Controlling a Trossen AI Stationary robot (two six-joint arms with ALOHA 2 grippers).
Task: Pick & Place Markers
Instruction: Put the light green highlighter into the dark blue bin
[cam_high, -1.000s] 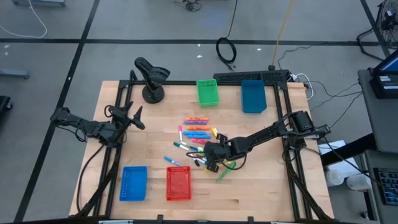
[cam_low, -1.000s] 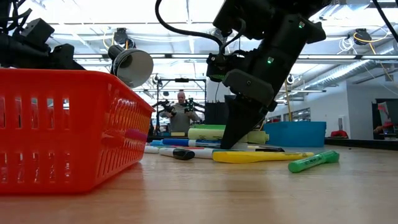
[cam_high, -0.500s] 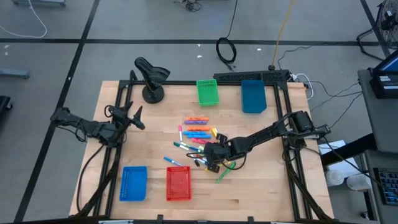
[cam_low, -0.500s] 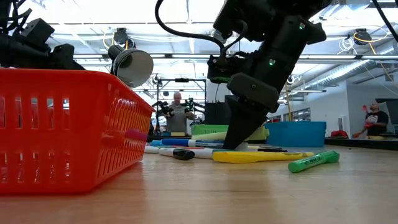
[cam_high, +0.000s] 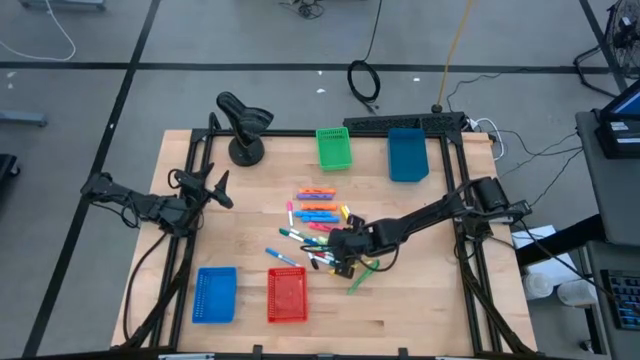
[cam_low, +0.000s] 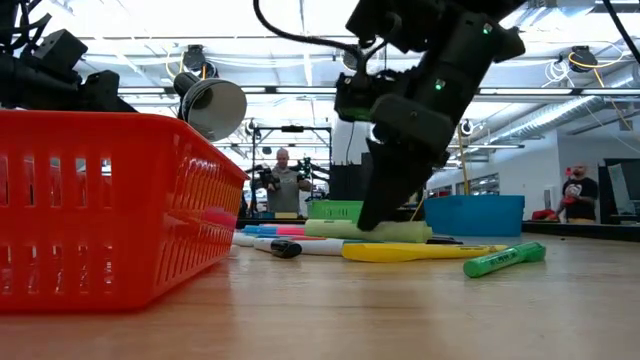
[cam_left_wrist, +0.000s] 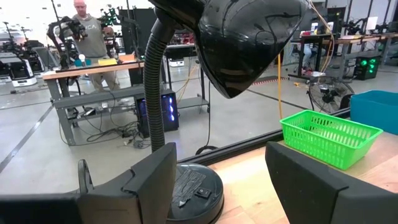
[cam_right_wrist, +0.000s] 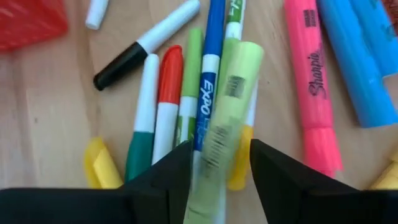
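Over the marker pile (cam_high: 318, 225), right gripper (cam_right_wrist: 214, 165) fingers apart around a yellow-green highlighter (cam_right_wrist: 227, 112), grip uncertain, left gripper (cam_high: 222, 188) open beside the desk lamp (cam_high: 243, 122).

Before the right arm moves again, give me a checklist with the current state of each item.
1. Right gripper over the markers in the middle of the table: ok.
2. Pale yellow-green highlighter lined up with that gripper: ok.
3. Firm hold on the highlighter: cannot tell.
4. Room around the highlighter: not ok; a blue marker and others lie tight alongside it.
5. Left gripper open, empty, out at the table's left edge by the lamp: ok.
6. Red basket upright beside the pile, nothing over it: ok.
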